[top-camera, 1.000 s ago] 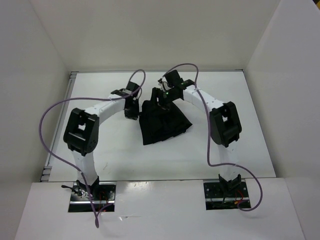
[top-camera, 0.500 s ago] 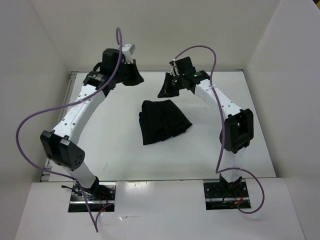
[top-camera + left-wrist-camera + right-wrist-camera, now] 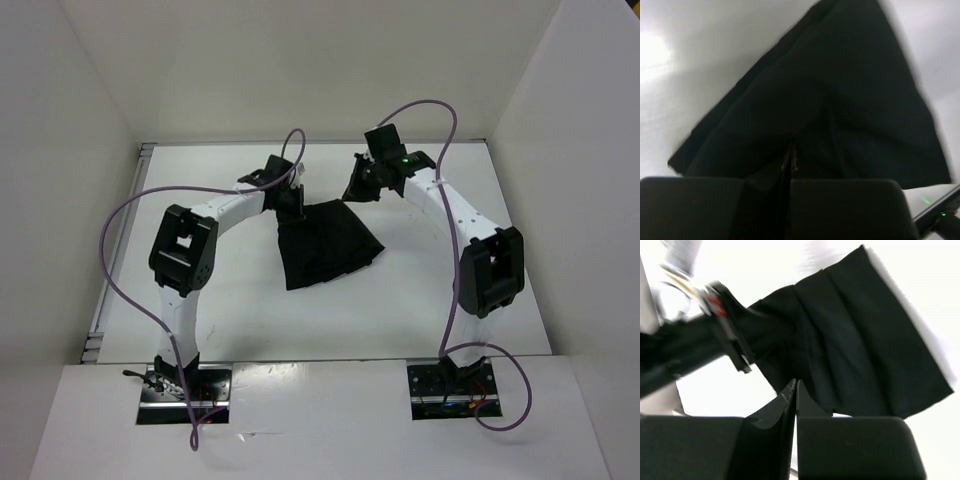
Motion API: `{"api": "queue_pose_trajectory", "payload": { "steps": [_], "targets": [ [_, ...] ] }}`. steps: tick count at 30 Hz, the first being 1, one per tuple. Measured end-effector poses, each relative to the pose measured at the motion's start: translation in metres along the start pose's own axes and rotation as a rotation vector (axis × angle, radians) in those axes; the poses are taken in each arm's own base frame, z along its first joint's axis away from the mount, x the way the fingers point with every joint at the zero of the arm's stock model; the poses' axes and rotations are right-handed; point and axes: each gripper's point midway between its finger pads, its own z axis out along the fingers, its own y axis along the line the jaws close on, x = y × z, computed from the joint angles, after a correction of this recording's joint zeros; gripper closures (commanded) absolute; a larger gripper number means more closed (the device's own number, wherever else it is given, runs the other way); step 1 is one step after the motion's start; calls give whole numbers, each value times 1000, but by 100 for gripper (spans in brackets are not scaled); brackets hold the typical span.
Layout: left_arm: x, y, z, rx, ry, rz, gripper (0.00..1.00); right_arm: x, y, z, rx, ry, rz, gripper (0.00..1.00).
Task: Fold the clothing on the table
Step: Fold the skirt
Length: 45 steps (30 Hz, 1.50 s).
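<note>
Since half a second ago the left arm has swung down from the far wall. Its left gripper (image 3: pixel 291 203) now sits at the far left corner of the soft black pleated fabric garment (image 3: pixel 325 248). The right gripper (image 3: pixel 358 186) has shifted right, off the cloth's far edge.

The garment lies in a folded heap on the flat white tabletop (image 3: pixel 400 300), a little beyond its middle, between the two arms.

Both pairs of fingers are pressed together. The left wrist view is too dark to tell whether the left pair pinches any cloth, and nothing shows between the right pair.

From the right wrist the left arm (image 3: pixel 690 345) crosses in front of the garment's corner. Purple cables (image 3: pixel 115 222) loop over each arm, and white walls (image 3: pixel 300 70) close in the table.
</note>
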Motion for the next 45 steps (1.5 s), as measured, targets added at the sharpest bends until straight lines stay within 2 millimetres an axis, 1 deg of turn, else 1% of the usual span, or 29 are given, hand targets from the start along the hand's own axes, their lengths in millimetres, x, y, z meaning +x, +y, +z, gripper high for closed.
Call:
{"api": "queue_pose_trajectory", "payload": {
  "steps": [3, 5, 6, 9, 13, 15, 16, 19, 22, 26, 28, 30, 31, 33, 36, 39, 41, 44, 45],
  "targets": [
    [35, 22, 6, -50, 56, -37, 100, -6, -5, -7, 6, -21, 10, 94],
    [61, 33, 0, -74, 95, -59, 100, -8, -8, -7, 9, -26, 16, 92],
    [70, 36, -4, -79, 106, -66, 100, -8, -10, -7, 11, -25, 20, 90],
    [89, 38, -19, -84, 116, -84, 100, -7, -13, -5, 8, -15, 26, 88],
    [104, 36, -33, -80, 118, -79, 100, 0, -13, 4, -6, 26, 33, 78],
    [105, 35, -35, -81, 120, -78, 100, 5, -16, 13, -7, 54, 36, 77],
    [105, 34, -36, -79, 118, -76, 100, 8, -18, 17, -5, 66, 37, 73],
    [102, 29, -42, -71, 121, -75, 100, 14, -23, 28, 4, 97, 40, 73],
    [88, 13, -57, -32, 87, -60, 98, 20, -26, 35, 6, 121, 44, 73],
    [67, -19, -92, 46, 12, -18, 95, 35, -36, 44, 18, 155, 43, 77],
    [65, -31, -104, 85, -8, 1, 95, 47, -43, 49, 33, 181, 46, 77],
    [69, -38, -109, 109, -3, 13, 95, 63, -51, 53, 51, 217, 49, 78],
    [75, -40, -108, 115, 10, 16, 95, 72, -56, 56, 61, 236, 52, 78],
    [92, -35, -102, 106, 53, 14, 95, 89, -63, 60, 78, 273, 54, 79],
    [126, -21, -87, 71, 146, 3, 95, 112, -74, 64, 102, 322, 56, 79],
    [159, -5, -71, 28, 243, -12, 95, 130, -84, 66, 124, 358, 59, 79],
    [181, 4, -62, -1, 305, -19, 95, 140, -91, 66, 140, 377, 65, 79],
    [200, 9, -56, -23, 356, -15, 95, 144, -97, 67, 159, 382, 68, 79],
    [202, 9, -55, -24, 363, -10, 95, 144, -98, 67, 165, 379, 67, 79]
  ]
}}
